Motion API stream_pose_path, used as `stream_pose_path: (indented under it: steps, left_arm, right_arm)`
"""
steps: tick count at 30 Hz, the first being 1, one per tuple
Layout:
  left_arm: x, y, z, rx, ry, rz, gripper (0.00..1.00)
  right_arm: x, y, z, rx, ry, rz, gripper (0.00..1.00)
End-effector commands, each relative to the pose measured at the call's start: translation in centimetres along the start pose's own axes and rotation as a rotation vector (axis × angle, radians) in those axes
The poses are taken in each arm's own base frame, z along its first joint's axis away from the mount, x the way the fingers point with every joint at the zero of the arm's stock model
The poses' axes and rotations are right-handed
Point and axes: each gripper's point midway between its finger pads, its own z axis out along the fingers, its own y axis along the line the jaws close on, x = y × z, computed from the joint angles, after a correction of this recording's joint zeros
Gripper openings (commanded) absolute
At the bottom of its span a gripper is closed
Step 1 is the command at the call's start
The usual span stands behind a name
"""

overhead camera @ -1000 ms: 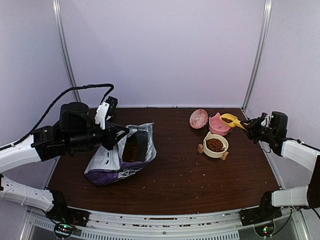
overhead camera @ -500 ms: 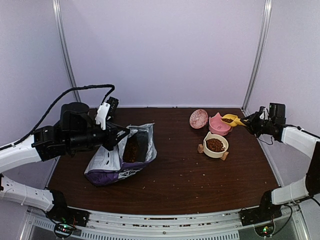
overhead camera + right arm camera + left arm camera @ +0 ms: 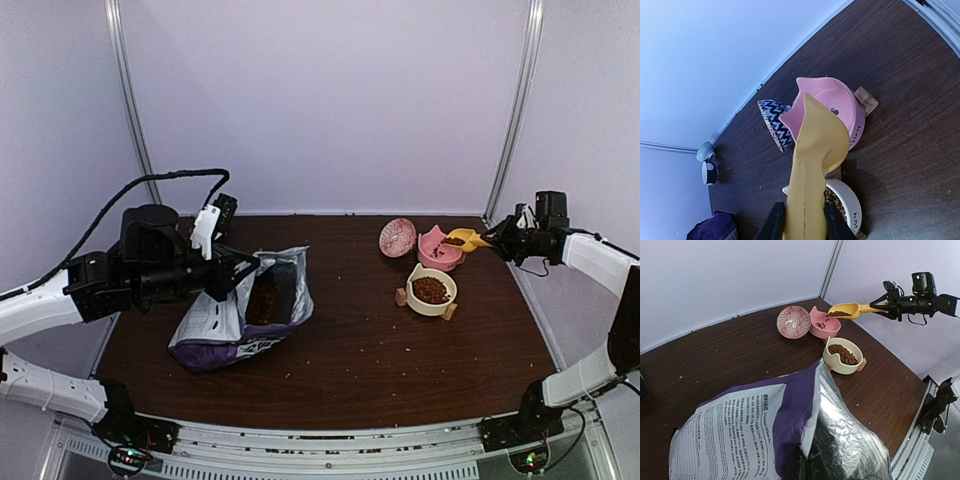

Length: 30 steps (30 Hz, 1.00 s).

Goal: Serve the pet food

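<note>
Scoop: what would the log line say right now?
right gripper: holds scoop | scoop: kibble inside, over pink bowl | left gripper: holds bag

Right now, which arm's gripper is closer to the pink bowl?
Right. The right gripper holds the yellow scoop over the pink bowl; the left gripper is far away, gripping the bag.

Dark wooden table (image 3: 380, 350). Purple bag (image 3: 215, 325) lies at left. Patterned bowl (image 3: 397, 238), pink bowl (image 3: 436, 261) and cream bowl (image 3: 418, 305) of pet food (image 3: 431, 290) cluster at far right.
</note>
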Motion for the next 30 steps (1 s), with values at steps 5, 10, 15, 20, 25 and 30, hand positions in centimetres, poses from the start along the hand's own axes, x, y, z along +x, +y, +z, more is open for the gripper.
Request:
stream_pose_path:
  steps: [5, 10, 15, 20, 25, 30]
  left_arm:
    - [-2.6, -0.5, -0.6, 0.022, -0.090, 0.005, 0.00]
    - [-2.7, -0.5, -0.6, 0.023, -0.090, 0.009, 0.00]
    - [-2.7, -0.6, -0.5, 0.027, -0.089, 0.010, 0.00]
    - [-2.8, -0.6, -0.5, 0.027, -0.090, 0.012, 0.00]
    - [-2.8, -0.8, -0.2, 0.033, -0.080, 0.016, 0.00]
    - [-2.9, -0.9, -0.1, 0.036, -0.079, 0.019, 0.00]
  right_arm:
    - [-2.0, 0.2, -0.5, 0.069, -0.023, -0.085, 0.05]
    - [-2.4, 0.1, -0.7, 0.099, -0.020, -0.116, 0.05]
    - [-2.4, 0.4, -0.6, 0.133, -0.003, -0.168, 0.05]
    - [-2.2, 1.1, -0.2, 0.179, 0.017, -0.253, 0.05]
    - [-2.1, 1.5, 0.1, 0.259, 0.014, -0.374, 0.05]
    - [-2.3, 1.8, 0.5, 0.309, -0.007, -0.464, 0.05]
